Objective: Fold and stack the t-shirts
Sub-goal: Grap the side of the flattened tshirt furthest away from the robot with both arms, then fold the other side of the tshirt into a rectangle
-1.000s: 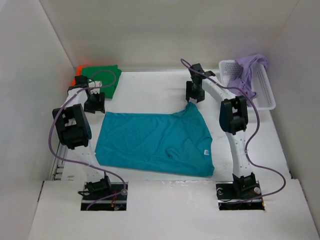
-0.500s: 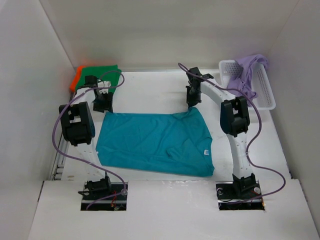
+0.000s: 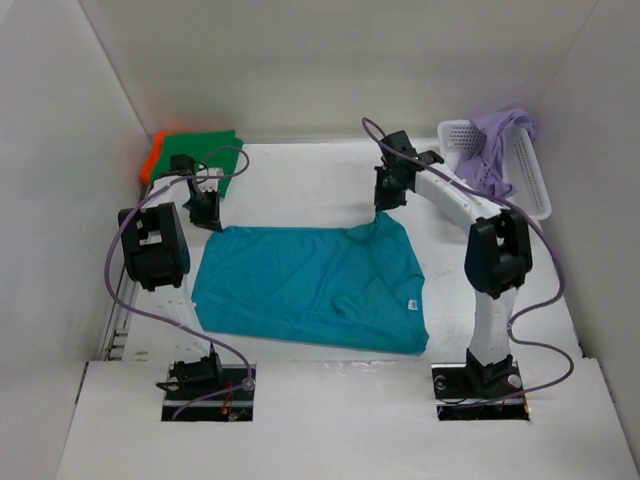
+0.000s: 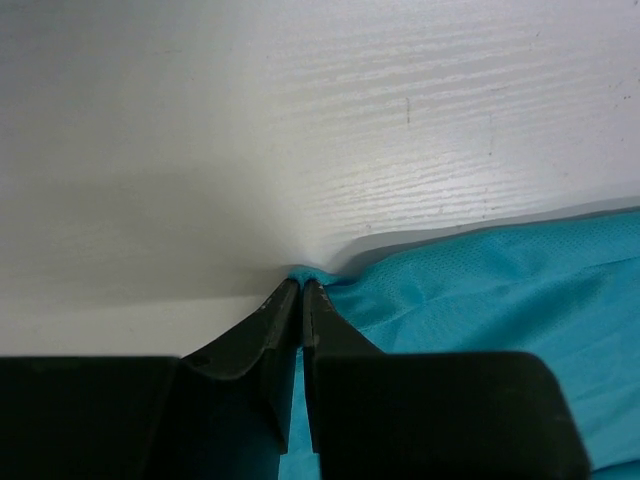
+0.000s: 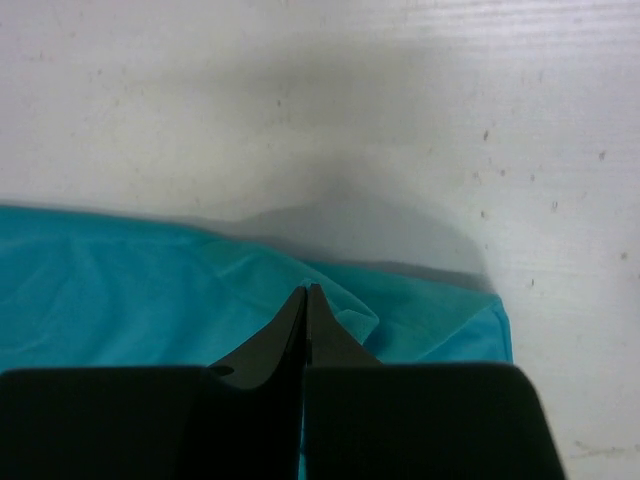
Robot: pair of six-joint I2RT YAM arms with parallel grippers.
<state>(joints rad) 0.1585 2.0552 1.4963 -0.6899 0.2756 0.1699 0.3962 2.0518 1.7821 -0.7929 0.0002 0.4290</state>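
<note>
A teal t-shirt (image 3: 310, 285) lies spread on the table between the arms. My left gripper (image 3: 211, 222) is shut on its far left corner (image 4: 305, 274). My right gripper (image 3: 384, 212) is shut on its far right corner, where the cloth (image 5: 340, 305) bunches up at the tips. A folded dark green t-shirt (image 3: 205, 155) lies on an orange t-shirt (image 3: 154, 155) at the back left. A lavender t-shirt (image 3: 500, 140) hangs over the basket at the back right.
The white mesh basket (image 3: 530, 185) stands against the right wall at the back. White walls close in the table (image 3: 300, 180) on the left, back and right. Purple cables loop from both arms.
Both grippers have shut on the teal shirt's far corners. The right arm's elbow has swung to the right.
</note>
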